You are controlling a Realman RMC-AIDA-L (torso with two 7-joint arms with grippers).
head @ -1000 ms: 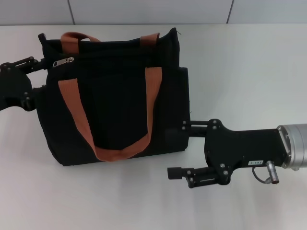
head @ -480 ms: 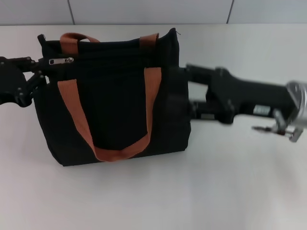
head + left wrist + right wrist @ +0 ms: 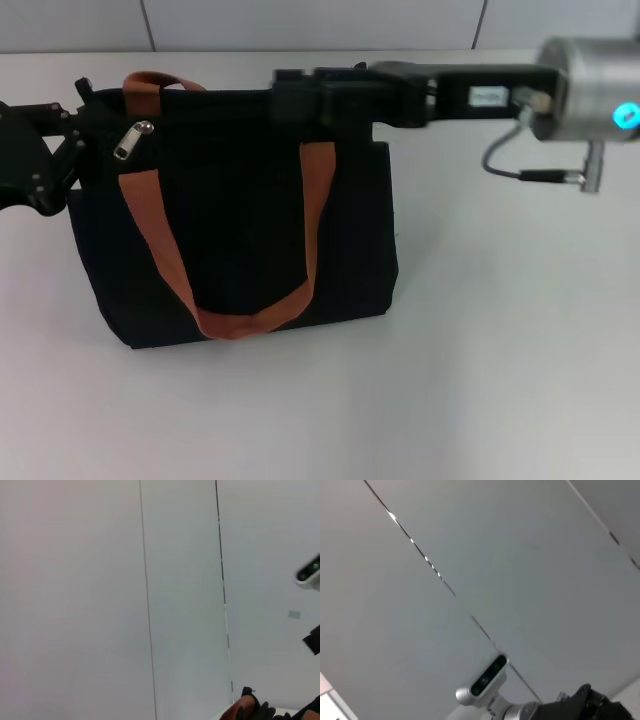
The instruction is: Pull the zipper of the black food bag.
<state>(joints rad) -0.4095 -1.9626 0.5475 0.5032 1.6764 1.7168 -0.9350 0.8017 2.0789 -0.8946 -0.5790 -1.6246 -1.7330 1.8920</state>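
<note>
The black food bag (image 3: 240, 230) stands on the white table with its brown-orange front strap (image 3: 310, 220) hanging down the front. The zipper (image 3: 133, 138), a small silver pull tab, hangs near the bag's top left corner. My left gripper (image 3: 82, 140) is at the bag's upper left end, shut on the fabric there, just left of the zipper. My right gripper (image 3: 285, 98) reaches in from the right and lies over the bag's top edge near the middle, black against the black bag. The bag's top (image 3: 247, 710) peeks into the left wrist view.
The white table (image 3: 500, 350) stretches in front of and to the right of the bag. A tiled wall (image 3: 300, 25) runs behind it. The right wrist view shows wall panels and my left arm's wrist camera (image 3: 485, 680).
My right arm has swung from the table at the bag's lower right up to the bag's top edge. My left gripper closed on the bag's left end; the zipper tab now hangs tilted.
</note>
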